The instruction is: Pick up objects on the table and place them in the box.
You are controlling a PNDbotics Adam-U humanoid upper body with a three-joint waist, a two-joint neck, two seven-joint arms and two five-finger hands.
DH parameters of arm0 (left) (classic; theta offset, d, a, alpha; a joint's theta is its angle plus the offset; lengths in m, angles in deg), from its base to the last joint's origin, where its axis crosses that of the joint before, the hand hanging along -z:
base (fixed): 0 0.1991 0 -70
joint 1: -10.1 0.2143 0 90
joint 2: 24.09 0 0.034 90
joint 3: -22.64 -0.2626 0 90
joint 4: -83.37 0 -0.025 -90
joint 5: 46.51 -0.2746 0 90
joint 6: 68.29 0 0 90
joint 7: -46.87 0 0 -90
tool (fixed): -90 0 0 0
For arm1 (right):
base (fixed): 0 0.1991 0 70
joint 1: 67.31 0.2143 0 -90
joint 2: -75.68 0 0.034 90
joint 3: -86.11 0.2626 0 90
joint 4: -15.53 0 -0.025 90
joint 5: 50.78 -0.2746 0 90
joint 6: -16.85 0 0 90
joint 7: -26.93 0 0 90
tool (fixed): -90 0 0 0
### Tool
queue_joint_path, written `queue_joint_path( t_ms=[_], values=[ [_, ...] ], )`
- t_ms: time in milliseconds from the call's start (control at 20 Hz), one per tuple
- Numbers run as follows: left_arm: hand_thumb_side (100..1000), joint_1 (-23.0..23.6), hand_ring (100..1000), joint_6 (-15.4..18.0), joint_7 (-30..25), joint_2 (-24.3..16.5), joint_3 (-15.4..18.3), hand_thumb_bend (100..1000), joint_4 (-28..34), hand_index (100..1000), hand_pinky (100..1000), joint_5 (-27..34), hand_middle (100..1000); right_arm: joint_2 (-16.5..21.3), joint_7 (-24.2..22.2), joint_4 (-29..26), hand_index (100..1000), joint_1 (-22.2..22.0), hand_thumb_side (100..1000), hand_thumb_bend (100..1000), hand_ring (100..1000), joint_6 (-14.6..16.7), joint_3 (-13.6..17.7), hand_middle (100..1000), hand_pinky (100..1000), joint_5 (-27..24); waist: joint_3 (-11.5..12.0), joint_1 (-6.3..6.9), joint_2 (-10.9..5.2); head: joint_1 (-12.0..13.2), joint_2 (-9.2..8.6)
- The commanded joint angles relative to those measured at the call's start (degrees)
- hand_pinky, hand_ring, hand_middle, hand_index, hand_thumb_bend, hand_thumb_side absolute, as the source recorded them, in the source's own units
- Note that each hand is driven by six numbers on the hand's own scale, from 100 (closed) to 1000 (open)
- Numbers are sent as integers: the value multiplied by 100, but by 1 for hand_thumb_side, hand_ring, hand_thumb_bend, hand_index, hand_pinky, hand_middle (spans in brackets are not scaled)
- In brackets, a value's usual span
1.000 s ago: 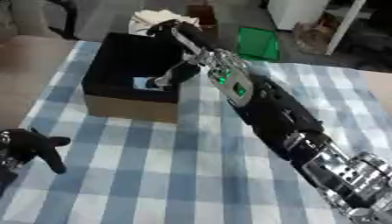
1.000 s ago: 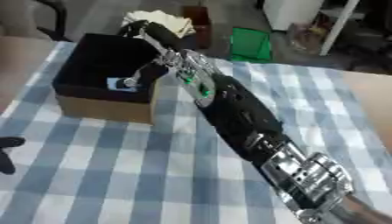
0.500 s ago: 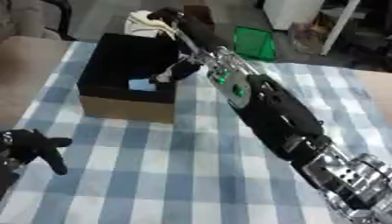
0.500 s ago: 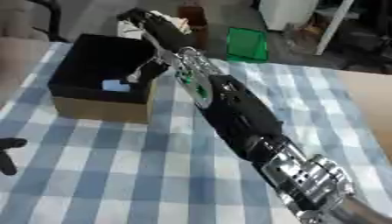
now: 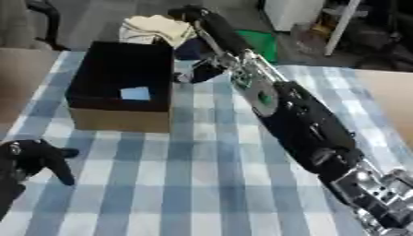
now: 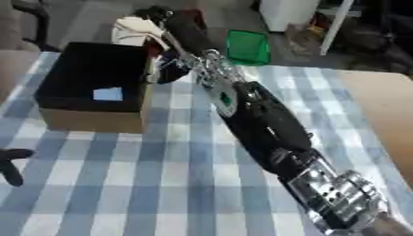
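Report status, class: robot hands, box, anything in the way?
Right robot hand beside the box, fingers unclear. Left robot hand idle, lower left. Blue item in box. Nothing blocking.

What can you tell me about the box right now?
The box is open-topped, black inside with tan cardboard-looking walls, standing upright on the checked tablecloth at the table's far left. A small pale blue piece lies on its floor. The right hand hangs just beyond its right rim; whether they touch cannot be told.
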Motion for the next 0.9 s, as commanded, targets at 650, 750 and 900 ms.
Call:
queue_joint_path(
  t_ms=[650,750,900],
  values=[
    [870,366,569,76,469,29,420,195,-98,733,883,-353,562,1104,-133,-2451,932,-1410,187,430,992,-644,156,755,702,-1490,-800,267,-126,458,554],
    [874,412,568,84,509,36,448,195,-114,733,883,-410,563,1200,-119,-2714,935,-1641,206,396,996,-740,140,754,700,-1675,-864,284,-120,492,614],
    [882,493,564,95,575,46,505,198,-143,732,884,-496,559,1312,-47,-3022,936,-1992,218,369,998,-837,185,748,695,-1965,-960,308,-104,606,672]
  ],
)
